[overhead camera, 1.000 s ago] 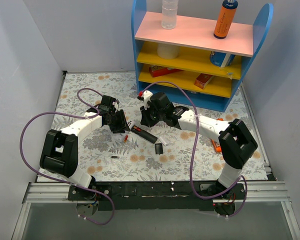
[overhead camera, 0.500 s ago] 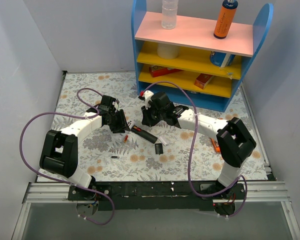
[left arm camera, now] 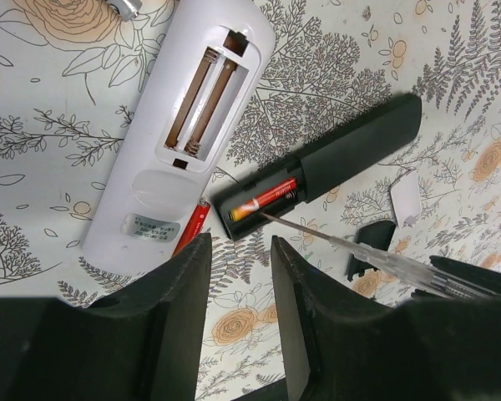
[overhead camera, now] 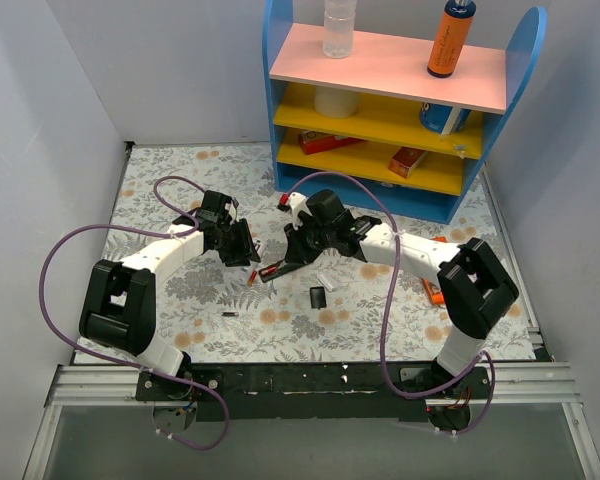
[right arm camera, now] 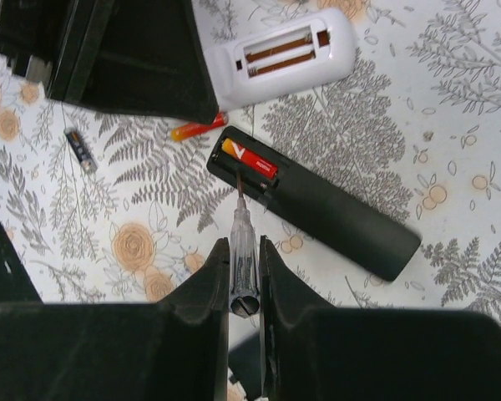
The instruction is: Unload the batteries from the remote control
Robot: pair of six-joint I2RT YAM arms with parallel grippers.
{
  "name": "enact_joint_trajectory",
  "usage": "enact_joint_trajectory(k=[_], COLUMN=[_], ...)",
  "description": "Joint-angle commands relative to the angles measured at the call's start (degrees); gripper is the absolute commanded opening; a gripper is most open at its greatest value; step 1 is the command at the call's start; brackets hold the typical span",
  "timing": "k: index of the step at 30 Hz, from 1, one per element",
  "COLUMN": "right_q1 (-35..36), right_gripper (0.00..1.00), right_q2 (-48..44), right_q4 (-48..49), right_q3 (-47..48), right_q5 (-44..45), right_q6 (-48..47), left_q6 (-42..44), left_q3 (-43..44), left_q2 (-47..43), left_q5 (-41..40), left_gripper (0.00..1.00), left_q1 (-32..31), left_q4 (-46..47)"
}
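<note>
The back cover is off the black remote control, which lies on the tabletop. One red battery is out, beside the one white remote. One last battery sits inside. The right claw is clamped on a screwdriver poking there. The left claw is apart, holding nothing.

White remote, left pincer, screwdriver crowd remote control open end.

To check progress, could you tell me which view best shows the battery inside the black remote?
Right wrist: the battery lies near centre, sharp, in the remote control's open bay. Left wrist shows it too, slanted; top view gives only a red speck.
</note>
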Motion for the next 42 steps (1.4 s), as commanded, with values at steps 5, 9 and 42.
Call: enact_joint_trajectory(k=[5, 9, 42], right_q1=[0.3, 0.3, -0.6], right_gripper=[0.01, 0.01, 0.01], right_q2=[-6.8, -8.0, -12.1], right_q4=[-4.2, -6.4, -6.3], right_q3=[-3.9, -4.8, -2.4], right_q5=[-4.0, -4.0, 1.3], right_q6=[-4.8, -7.6, -0.7], left_q6=[0.5, 0.8, -0.2], left_q3=[-0.4, -0.5, 7.5], left_q2=[-2.0, -1.8, 9.4], left_q5=[1.3, 2.8, 11.9], left_gripper=[0.35, 0.34, 0.31], left_q1=[0.1, 0.1, -0.6], left_q4=[0.7, 1.3, 0.3])
